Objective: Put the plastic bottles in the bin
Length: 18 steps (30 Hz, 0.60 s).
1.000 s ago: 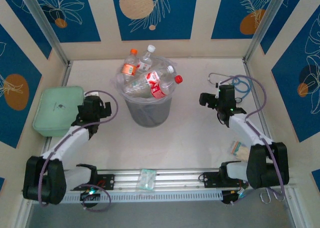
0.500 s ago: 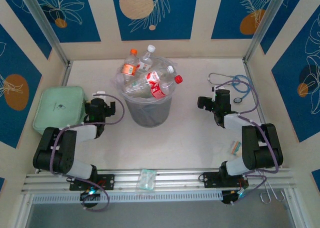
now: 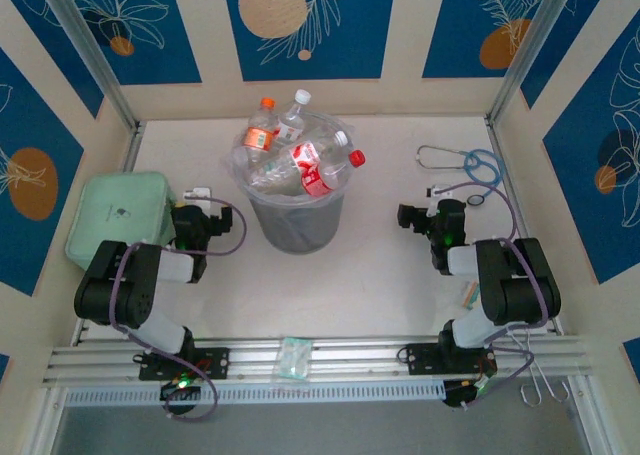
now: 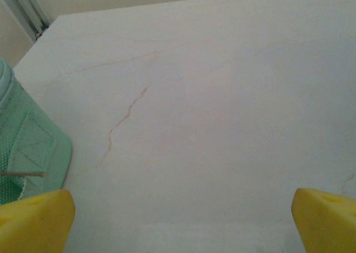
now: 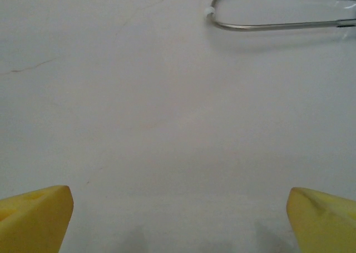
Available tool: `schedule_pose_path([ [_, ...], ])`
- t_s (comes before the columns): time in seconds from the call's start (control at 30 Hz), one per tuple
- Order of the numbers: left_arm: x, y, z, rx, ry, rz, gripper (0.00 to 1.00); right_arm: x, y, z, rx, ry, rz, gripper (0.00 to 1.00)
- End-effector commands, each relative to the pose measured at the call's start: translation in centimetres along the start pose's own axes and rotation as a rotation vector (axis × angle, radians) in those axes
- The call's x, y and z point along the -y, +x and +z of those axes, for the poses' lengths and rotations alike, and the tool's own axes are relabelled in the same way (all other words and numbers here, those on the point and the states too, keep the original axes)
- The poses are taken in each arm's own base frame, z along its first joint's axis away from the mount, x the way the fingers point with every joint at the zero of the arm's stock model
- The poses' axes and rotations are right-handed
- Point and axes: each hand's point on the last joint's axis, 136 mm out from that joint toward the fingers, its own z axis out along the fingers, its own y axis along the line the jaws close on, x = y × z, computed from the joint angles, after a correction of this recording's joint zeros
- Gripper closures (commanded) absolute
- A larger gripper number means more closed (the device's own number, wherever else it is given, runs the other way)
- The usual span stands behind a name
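Observation:
The bin (image 3: 296,221), a round grey bucket with a clear liner, stands at the table's middle back. Several plastic bottles are heaped in it above the rim: a red-labelled one (image 3: 318,170), an orange-capped one (image 3: 261,127) and a white-capped one (image 3: 293,115) on top. My left gripper (image 3: 198,205) (image 4: 187,219) sits left of the bin, low over bare table, open and holding nothing. My right gripper (image 3: 437,205) (image 5: 178,219) sits well to the right of the bin, also open and holding nothing. Both arms are reaching out from their bases.
A mint-green lidded box (image 3: 115,218) (image 4: 22,153) lies right beside the left gripper. A stethoscope (image 3: 470,170) (image 5: 278,8) lies beyond the right gripper. One flat packet (image 3: 295,357) rests on the front rail, another (image 3: 470,293) by the right arm.
Both arms have come down a little. The grippers stayed open and shifted only slightly. The bin and its bottles have not moved.

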Motion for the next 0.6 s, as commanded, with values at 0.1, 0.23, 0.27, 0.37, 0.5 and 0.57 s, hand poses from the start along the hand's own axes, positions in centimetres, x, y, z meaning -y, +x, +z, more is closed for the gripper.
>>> schedule_pose_path([
  [0.1,-0.1,-1.09,-0.07,0.055,0.014,0.002,0.0,-0.04,-3.49,-0.26,0.128,-0.008,0.002,0.01],
  [0.23,-0.11,-1.12,-0.11,0.056,0.013,0.003,0.0,-0.11,-3.4,-0.24,0.12,-0.004,-0.003,0.01],
  [0.27,-0.11,-1.1,-0.1,0.056,0.013,0.003,0.0,-0.12,-3.45,-0.24,0.124,-0.006,-0.004,0.01],
  [0.37,-0.1,-1.07,-0.09,0.055,0.013,0.003,0.0,-0.1,-3.38,-0.23,0.122,-0.005,-0.004,0.01],
  [0.5,-0.1,-1.11,-0.07,0.055,0.013,0.003,0.0,-0.11,-3.41,-0.24,0.122,-0.005,-0.003,0.01],
  [0.57,-0.11,-1.13,-0.07,0.056,0.013,0.003,0.0,-0.15,-3.46,-0.23,0.123,-0.007,-0.003,0.01],
])
